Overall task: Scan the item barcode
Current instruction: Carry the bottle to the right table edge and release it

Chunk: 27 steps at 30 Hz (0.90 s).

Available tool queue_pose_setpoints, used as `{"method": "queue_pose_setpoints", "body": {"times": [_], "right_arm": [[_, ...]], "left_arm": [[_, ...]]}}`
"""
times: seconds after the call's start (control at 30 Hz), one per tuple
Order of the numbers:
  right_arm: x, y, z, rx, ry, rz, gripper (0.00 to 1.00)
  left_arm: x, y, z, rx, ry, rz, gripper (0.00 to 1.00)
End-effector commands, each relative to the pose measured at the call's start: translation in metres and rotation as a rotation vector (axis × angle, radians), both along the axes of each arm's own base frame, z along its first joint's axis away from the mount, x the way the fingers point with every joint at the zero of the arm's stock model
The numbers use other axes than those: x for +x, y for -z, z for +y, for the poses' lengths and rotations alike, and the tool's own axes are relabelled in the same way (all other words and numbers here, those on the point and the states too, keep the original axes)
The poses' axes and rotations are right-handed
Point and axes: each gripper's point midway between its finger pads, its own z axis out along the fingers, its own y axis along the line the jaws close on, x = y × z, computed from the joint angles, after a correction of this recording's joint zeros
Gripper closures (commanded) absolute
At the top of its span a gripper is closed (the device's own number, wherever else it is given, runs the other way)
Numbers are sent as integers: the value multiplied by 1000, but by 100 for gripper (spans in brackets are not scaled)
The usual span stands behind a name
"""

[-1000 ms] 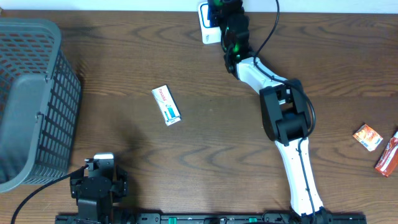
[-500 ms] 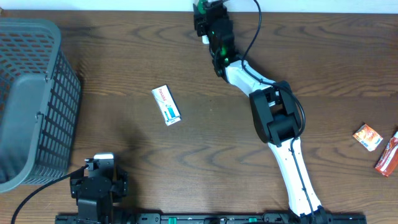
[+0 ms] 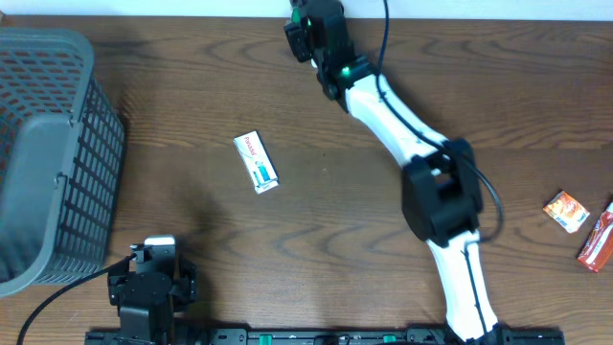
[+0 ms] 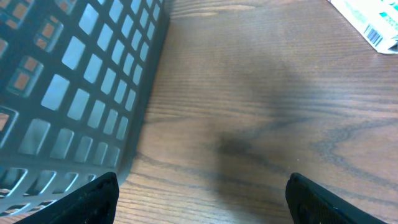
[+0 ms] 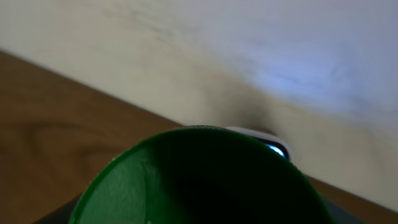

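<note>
- Left gripper [image 4: 199, 202]: the jaws stand wide with nothing between them. It hangs low over the wooden table [image 3: 316, 259], left of the small box [image 3: 256, 161] and nearer the front edge. The grey mesh basket [image 3: 48, 153] sits further left again.
- Small box: this is lying flat on bare wood, apart from everything else. In the left wrist view a barcode [image 4: 375, 35] shows at the end nearest that camera.
- Handling, as a judgement: it looks like a light cardboard carton, stiff enough to lift but easy to crush. Its faces look smooth, so it may slide on the wood if pushed. The best hold is probably across the 2 long edges near the middle, with gentle pressure, leaving the barcode end uncovered.
- Right gripper [image 3: 308, 27]: it is right of the box and beyond it, at the far edge of the table by the wall. Its jaws are most likely closed on something. Its own camera shows only a green rounded shape [image 5: 199, 186] filling the lower view, with a white device [image 5: 270, 144] carrying a small blue light behind it, possibly the scanner.
- Well to the right of the box and nearer the front lie 2 snacks, an orange packet [image 3: 565, 211] and a red packet [image 3: 596, 240]. Neither looks to be part of this scan.
</note>
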Motion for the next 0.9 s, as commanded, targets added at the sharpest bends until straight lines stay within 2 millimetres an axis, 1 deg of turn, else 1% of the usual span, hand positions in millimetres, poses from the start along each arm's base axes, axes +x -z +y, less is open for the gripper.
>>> {"method": "queue_pose_setpoints", "body": {"times": [0.0, 0.07, 0.17, 0.27, 0.3, 0.37, 0.47, 0.53, 0.6, 0.7, 0.87], "right_arm": [[-29, -104, -9, 61, 6, -80, 43], [-47, -105, -22, 43, 23, 3, 43], [-74, -90, -50, 34, 84, 177, 44], [-98, -66, -85, -1, 150, 349, 44], [-105, -54, -101, -18, 185, 414, 43], [-116, -37, -127, -57, 232, 506, 43], [-132, -12, -174, -85, 336, 656, 46], [-139, -2, -200, -84, 400, 719, 47], [-145, 6, -234, -68, 482, 775, 46], [-151, 17, -277, -28, 595, 826, 46], [-165, 40, -347, 69, 801, 891, 46]], "left_arm": [[0, -3, 1, -6, -11, -11, 14], [0, -3, 1, -6, -11, -11, 14], [0, -3, 1, -6, -11, -11, 14], [0, -3, 1, -6, -11, -11, 14], [0, -3, 1, -6, -11, -11, 14], [0, -3, 1, -6, -11, -11, 14], [0, -3, 1, -6, -11, -11, 14], [0, -3, 1, -6, -11, -11, 14], [0, -3, 1, -6, -11, -11, 14], [0, -3, 1, -6, -11, -11, 14], [0, -3, 1, -6, -11, -11, 14]]}}
